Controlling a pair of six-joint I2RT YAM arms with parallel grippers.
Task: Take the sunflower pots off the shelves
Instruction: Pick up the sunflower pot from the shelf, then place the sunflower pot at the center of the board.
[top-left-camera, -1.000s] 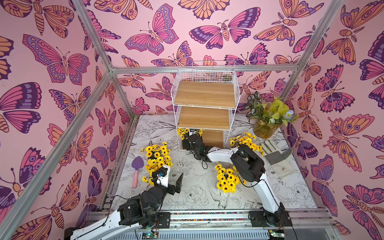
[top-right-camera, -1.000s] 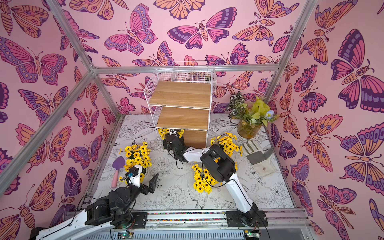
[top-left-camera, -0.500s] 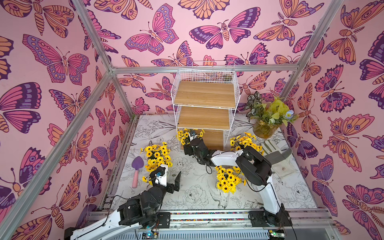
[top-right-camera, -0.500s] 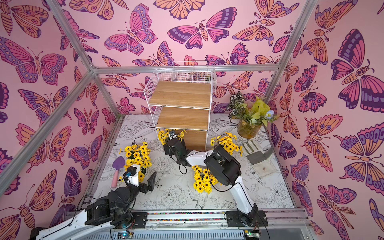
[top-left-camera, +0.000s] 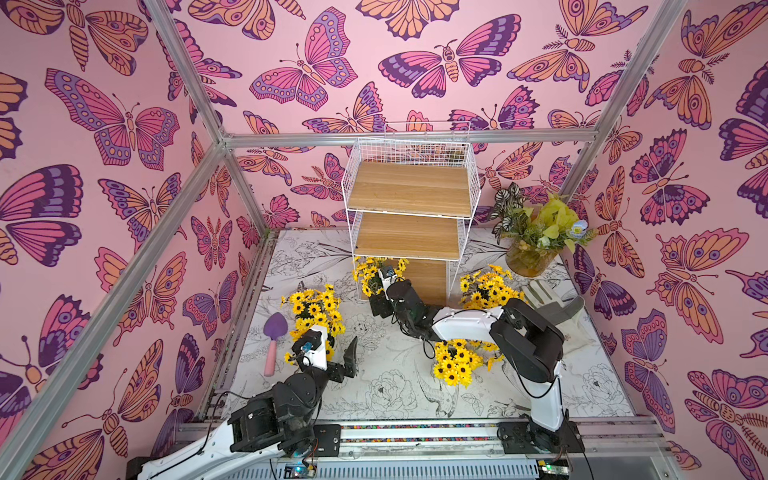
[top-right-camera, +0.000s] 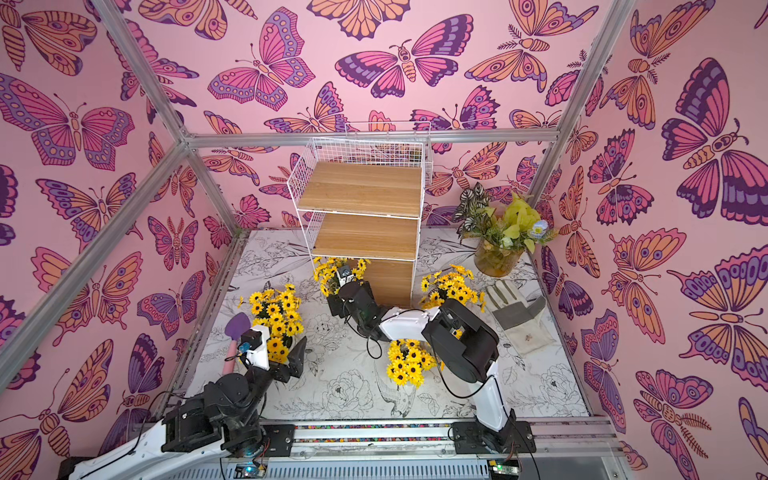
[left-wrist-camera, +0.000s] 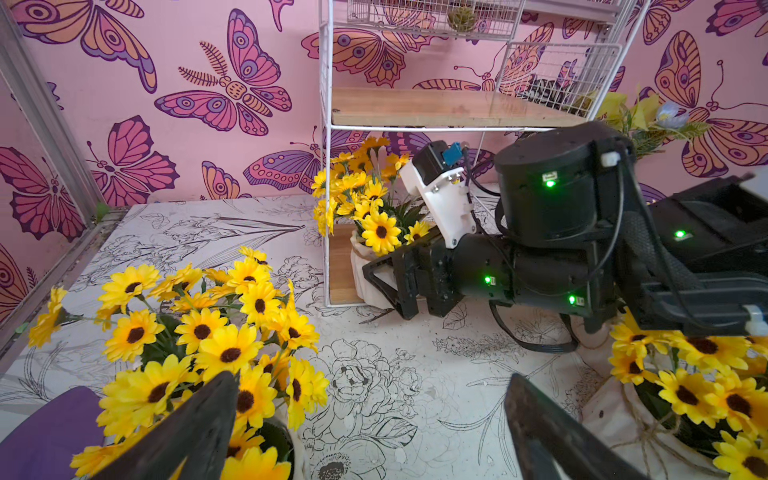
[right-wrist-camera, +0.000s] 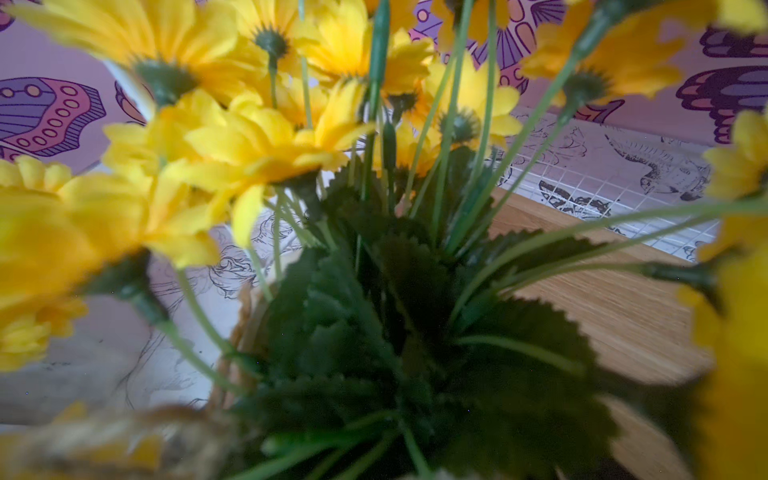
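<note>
The shelves (top-left-camera: 409, 187) are a white wire rack with three wooden boards; the upper two are bare. My right gripper (top-left-camera: 379, 297) is shut on a sunflower pot (left-wrist-camera: 358, 259) at the front left corner of the lowest board, its flowers (top-left-camera: 374, 270) poking out past the wire frame. The right wrist view shows mostly blurred blooms and leaves, no fingers. Three more sunflower pots stand on the table: left (top-left-camera: 316, 307), front centre (top-left-camera: 457, 361) and right of the rack (top-left-camera: 488, 286). My left gripper (left-wrist-camera: 370, 419) is open and empty just right of the left pot.
A purple trowel with a pink handle (top-left-camera: 274, 336) lies by the left wall. An amber vase of green leaves (top-left-camera: 530, 249) stands at the back right, with a grey glove (top-left-camera: 552, 299) in front of it. Aluminium frame posts and pink walls enclose the table.
The right gripper has drawn the sunflower pot forward from under the middle board, and more of its flowers now show. The right elbow swung to the right. The left arm barely moved.
</note>
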